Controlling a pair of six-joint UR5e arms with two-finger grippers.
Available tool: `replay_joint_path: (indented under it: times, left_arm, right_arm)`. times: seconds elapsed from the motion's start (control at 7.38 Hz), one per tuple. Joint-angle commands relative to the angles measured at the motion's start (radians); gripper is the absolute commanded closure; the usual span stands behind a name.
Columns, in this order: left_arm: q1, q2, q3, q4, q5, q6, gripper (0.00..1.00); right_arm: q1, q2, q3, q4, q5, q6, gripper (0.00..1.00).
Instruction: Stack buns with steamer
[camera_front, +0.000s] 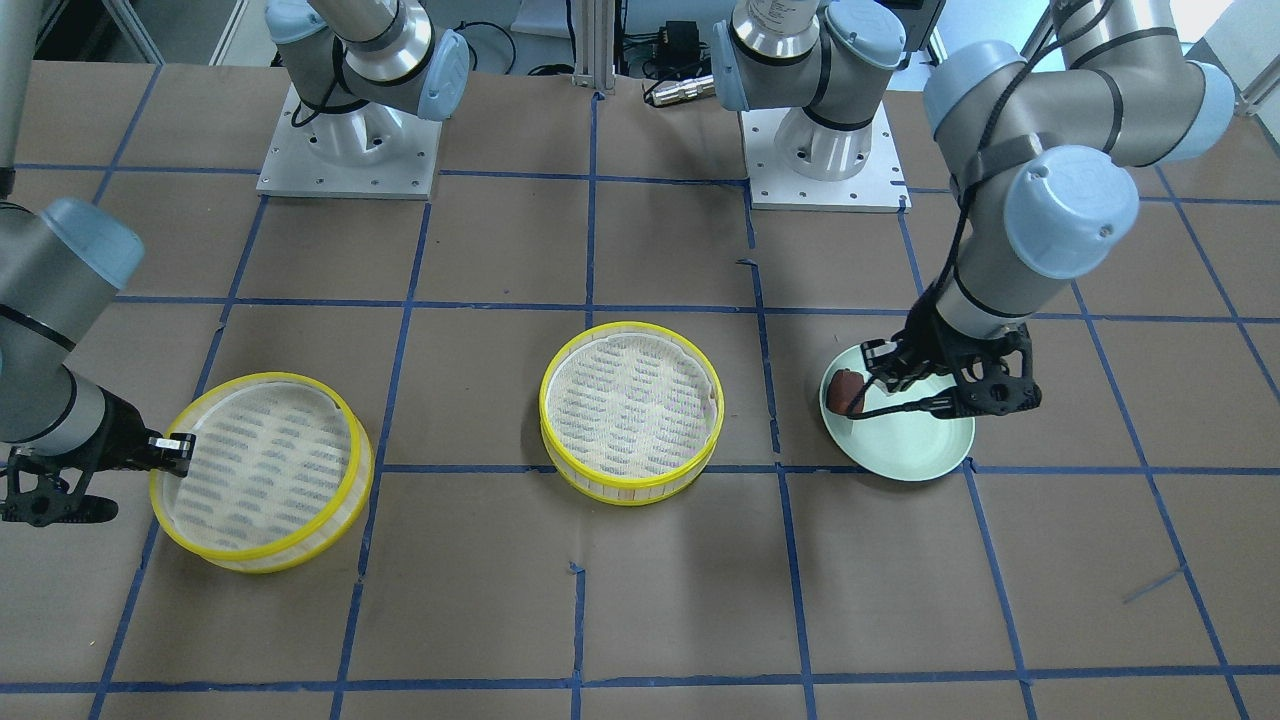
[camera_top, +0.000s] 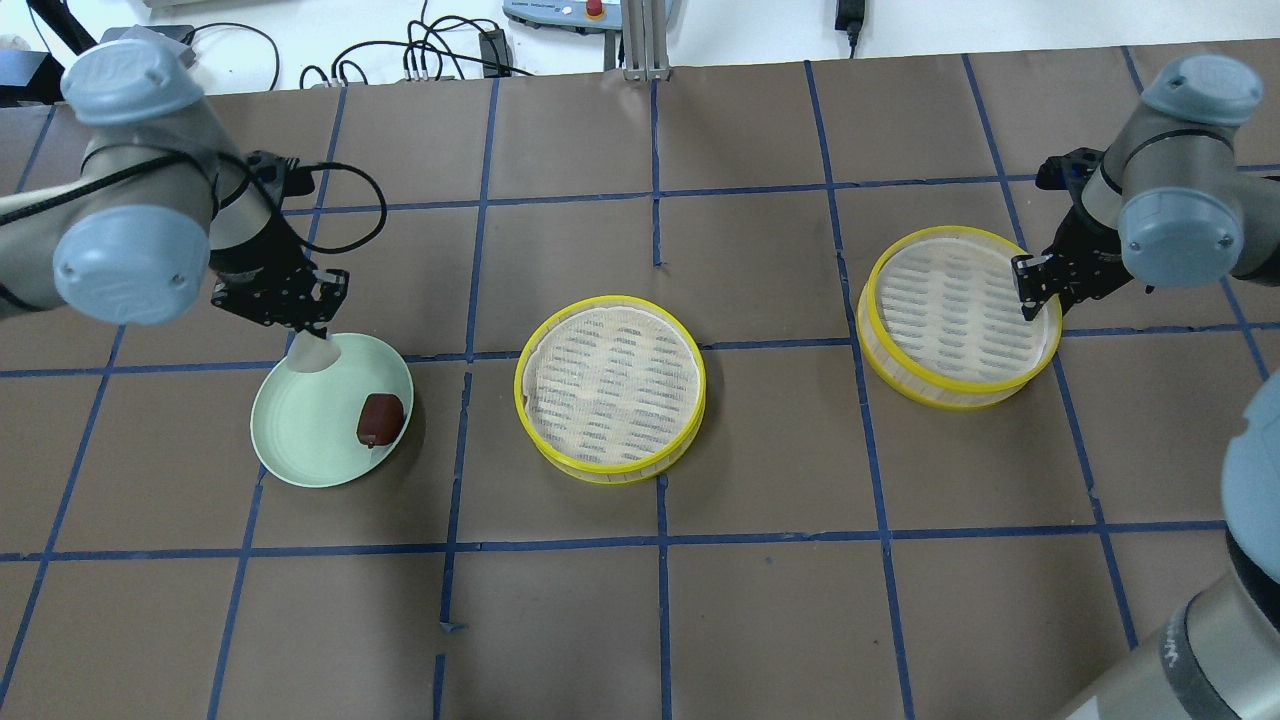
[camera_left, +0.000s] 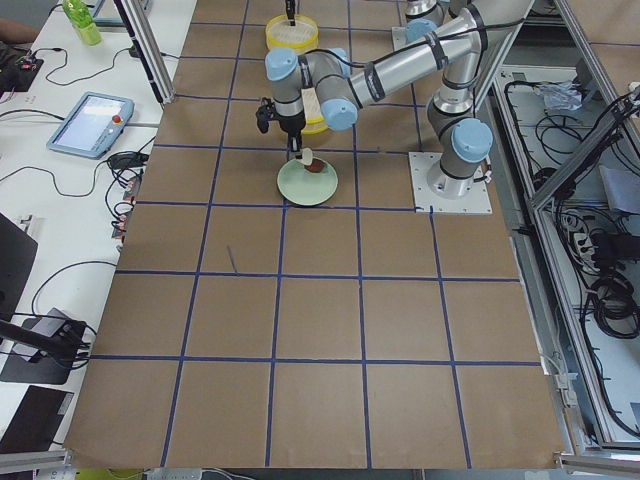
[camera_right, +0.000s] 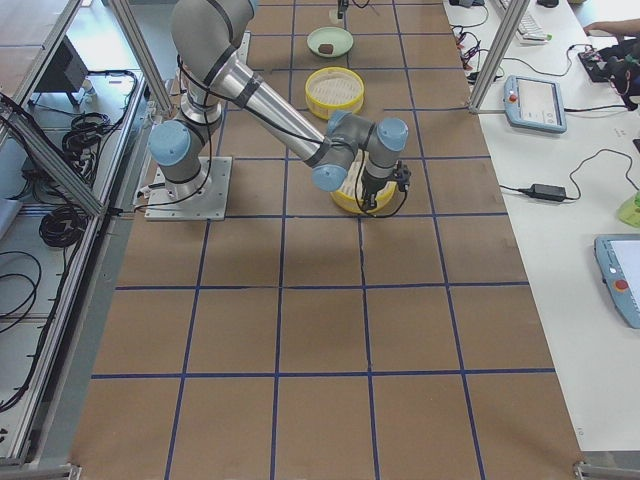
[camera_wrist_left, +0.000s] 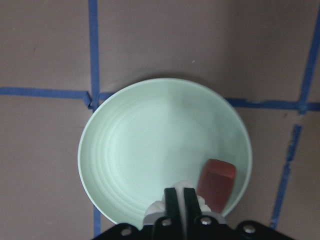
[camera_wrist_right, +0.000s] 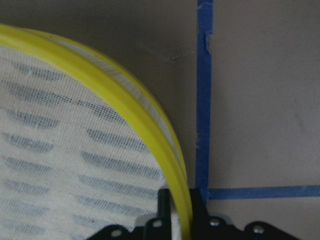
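My left gripper (camera_top: 305, 335) is shut on the plain white bun (camera_top: 313, 353) and holds it over the far edge of the green plate (camera_top: 295, 440). In the left wrist view the white bun (camera_wrist_left: 159, 206) sits between the fingers (camera_wrist_left: 172, 200). The dark reddish-brown bun (camera_top: 380, 418) lies on the plate's right side, also in the left wrist view (camera_wrist_left: 217, 181). My right gripper (camera_top: 1035, 290) is closing on the yellow rim of the right steamer tray (camera_top: 955, 315); in the right wrist view the rim (camera_wrist_right: 150, 120) passes between the fingers.
A second yellow-rimmed steamer tray (camera_top: 610, 385) stands empty at the table's middle, between the plate and the right tray. Brown paper with blue tape grid covers the table. Cables and a pendant lie beyond the far edge.
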Motion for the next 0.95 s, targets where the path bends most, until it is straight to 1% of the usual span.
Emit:
replay_joint_path:
  times: [0.0, 0.14, 0.27, 0.41, 0.54, 0.68, 0.81]
  left_arm:
    - [-0.175, -0.021, 0.056, -0.016, -0.184, -0.336, 0.94]
    - [-0.245, -0.062, 0.056, 0.085, -0.226, -0.424, 0.94]
    - [-0.308, -0.128, 0.048, 0.188, -0.227, -0.513, 0.93]
    - [-0.339, -0.182, 0.040, 0.223, -0.221, -0.535, 0.44]
    - [-0.343, -0.199, 0.036, 0.226, -0.217, -0.535, 0.00]
    - [-0.344, -0.197, 0.031, 0.226, -0.217, -0.535, 0.00]
    - [-0.344, -0.197, 0.031, 0.228, -0.217, -0.535, 0.00]
  right_arm:
    - [0.000, -0.002, -0.009, 0.012, 0.001, -0.008, 0.95]
    - [0.000, -0.013, -0.021, 0.016, -0.002, -0.023, 0.94]
    - [0.000, -0.036, -0.071, 0.112, -0.002, -0.038, 0.94]
    - [0.002, -0.084, -0.137, 0.254, 0.004, -0.038, 0.94]
    - [0.014, -0.120, -0.150, 0.322, 0.066, -0.032, 0.94]
    - [0.034, -0.125, -0.133, 0.328, 0.097, -0.029, 0.94]
    - [0.081, -0.128, -0.103, 0.311, 0.096, -0.014, 0.94]
